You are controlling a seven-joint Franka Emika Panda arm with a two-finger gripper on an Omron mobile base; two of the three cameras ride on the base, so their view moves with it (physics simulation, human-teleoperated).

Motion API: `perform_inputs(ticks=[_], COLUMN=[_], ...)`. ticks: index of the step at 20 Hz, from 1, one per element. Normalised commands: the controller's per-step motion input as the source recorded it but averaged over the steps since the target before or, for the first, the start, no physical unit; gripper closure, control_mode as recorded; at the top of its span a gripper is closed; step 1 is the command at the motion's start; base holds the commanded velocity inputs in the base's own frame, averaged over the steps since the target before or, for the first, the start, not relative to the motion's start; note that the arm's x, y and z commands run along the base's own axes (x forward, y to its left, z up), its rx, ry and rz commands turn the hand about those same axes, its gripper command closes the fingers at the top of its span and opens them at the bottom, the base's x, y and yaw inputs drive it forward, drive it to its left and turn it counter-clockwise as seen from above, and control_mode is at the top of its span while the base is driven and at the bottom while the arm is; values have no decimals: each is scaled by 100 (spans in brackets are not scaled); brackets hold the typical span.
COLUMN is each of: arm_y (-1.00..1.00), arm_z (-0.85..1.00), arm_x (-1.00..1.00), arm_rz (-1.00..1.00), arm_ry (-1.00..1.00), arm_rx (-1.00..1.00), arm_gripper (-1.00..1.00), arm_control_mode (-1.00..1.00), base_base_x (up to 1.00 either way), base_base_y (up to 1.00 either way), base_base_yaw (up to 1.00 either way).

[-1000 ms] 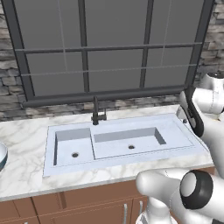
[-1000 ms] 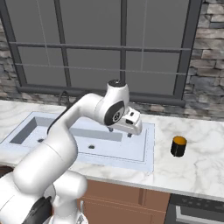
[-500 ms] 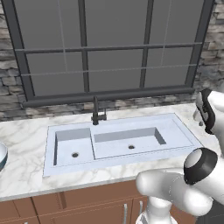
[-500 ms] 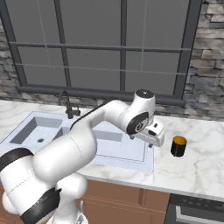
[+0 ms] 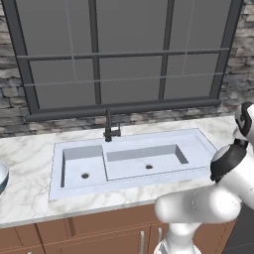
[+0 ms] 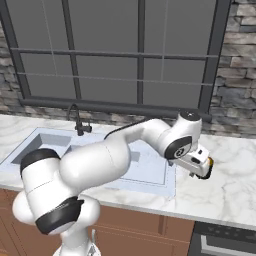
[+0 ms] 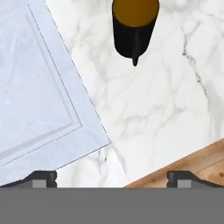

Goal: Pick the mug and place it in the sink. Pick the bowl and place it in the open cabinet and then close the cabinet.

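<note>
A glossy white arm built of rounded, swollen segments is seen, with dark grey-black bands at the joints. A round dark cap is set on the wrist. 2 small dark finger tips are shown, squared at the ends.

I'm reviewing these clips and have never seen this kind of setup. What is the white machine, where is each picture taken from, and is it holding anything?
It is a rendered white robot arm at a kitchen counter. Two pictures come from cameras behind it, left and right; the third looks along its hand. The gripper is open and holds nothing. In the hand view a dark mug with an orange inside stands on the marble beside the sink. A bowl sits at the left edge of the left view.
</note>
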Motion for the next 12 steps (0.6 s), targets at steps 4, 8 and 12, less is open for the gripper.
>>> perform_inputs(ticks=[4, 8, 12], arm_y=[-57, -47, -34], arm_z=[-15, -20, -10], arm_x=[0, 9, 20], arm_rz=[0, 0, 0], arm_ry=[0, 0, 0], arm_rx=[0, 0, 0], arm_gripper=[-100, -100, -100], arm_control_mode=[-100, -100, -100], base_base_x=[0, 0, 0], base_base_y=[0, 0, 0], base_base_yaw=[0, 0, 0])
